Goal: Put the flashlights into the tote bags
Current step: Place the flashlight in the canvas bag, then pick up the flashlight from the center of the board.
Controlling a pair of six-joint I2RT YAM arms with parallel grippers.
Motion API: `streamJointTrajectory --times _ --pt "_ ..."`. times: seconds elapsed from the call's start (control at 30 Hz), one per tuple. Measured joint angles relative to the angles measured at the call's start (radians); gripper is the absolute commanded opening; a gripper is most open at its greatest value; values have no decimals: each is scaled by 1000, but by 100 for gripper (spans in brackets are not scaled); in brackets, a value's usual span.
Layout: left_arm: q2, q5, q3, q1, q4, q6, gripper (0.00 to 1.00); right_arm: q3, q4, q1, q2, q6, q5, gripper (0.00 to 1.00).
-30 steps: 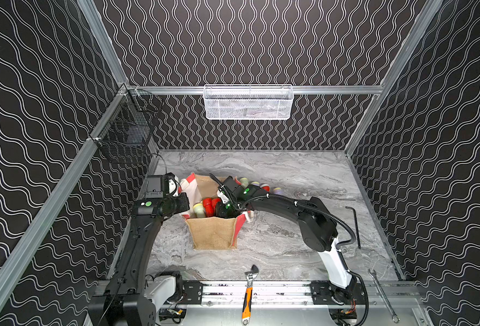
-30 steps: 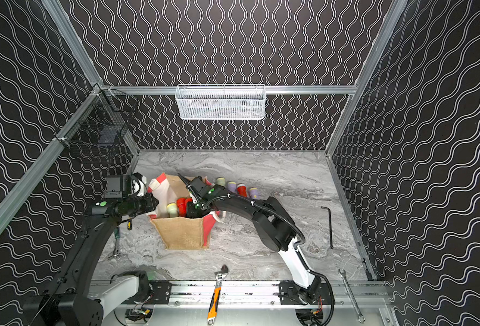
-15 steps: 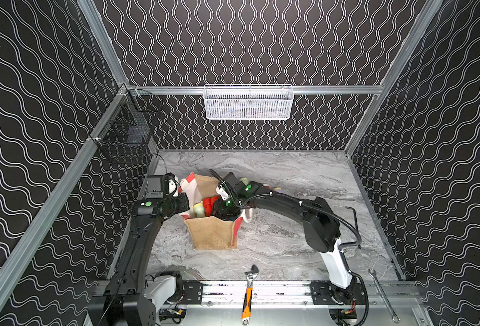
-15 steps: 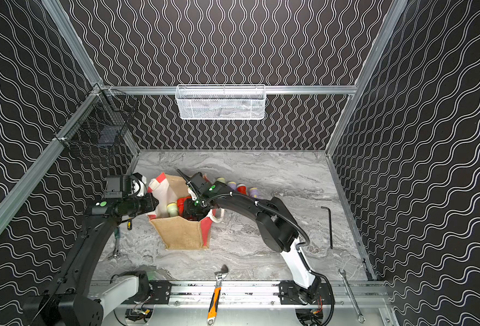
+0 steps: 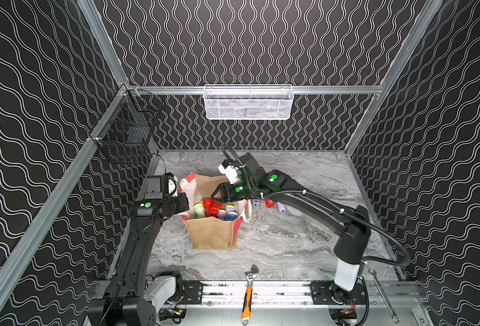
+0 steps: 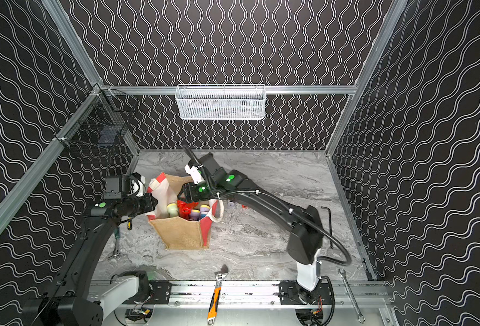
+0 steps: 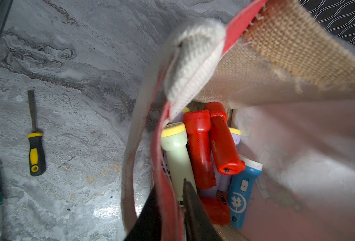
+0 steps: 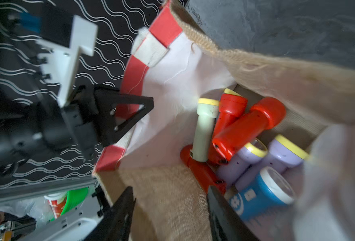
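The tan jute tote bag [image 5: 213,234] [image 6: 183,234] stands open at the table's middle left. Several flashlights lie inside it: red [image 7: 199,150] [image 8: 247,127], pale green [image 7: 177,154] [image 8: 204,129], lilac [image 8: 283,154] and blue [image 7: 242,192] [image 8: 264,192]. Two lilac flashlights [image 5: 281,208] [image 5: 255,202] and a red one [image 5: 268,202] lie on the table behind the right arm. My left gripper [image 7: 172,185] [image 5: 183,203] is shut on the bag's red-and-white side panel [image 7: 162,158]. My right gripper [image 8: 171,188] [image 5: 219,194] hangs open over the bag's mouth, holding nothing.
An orange-handled wrench [image 5: 247,293] lies at the front rail and a spanner [image 5: 383,296] at the front right. A black hex key [image 6: 330,225] is at the right. A yellow-black screwdriver [image 7: 35,152] lies left of the bag. White mesh basket [image 5: 248,103] and black wire basket [image 5: 126,132] hang on the walls.
My right gripper's jaws have opened, and it has risen a little above the bag while its elbow swung right. The left gripper keeps its hold on the bag's side.
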Motion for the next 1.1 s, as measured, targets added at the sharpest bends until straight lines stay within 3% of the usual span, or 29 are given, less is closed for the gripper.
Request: streamJointTrajectory --times 0.17,0.3,0.5,0.87,1.1 --pt "5 -3 0 0 0 0 23 -145 32 -55 -199 -44 76 59" --pt "7 -2 0 0 3 0 23 -306 67 -170 -349 -37 149 59" --pt "7 -2 0 0 3 0 23 -440 90 -296 -460 -20 201 60" --pt "6 -7 1 0 3 0 23 -537 47 -456 -392 -44 385 59" --pt "0 -11 1 0 3 0 23 -541 42 -517 -274 -86 402 60"
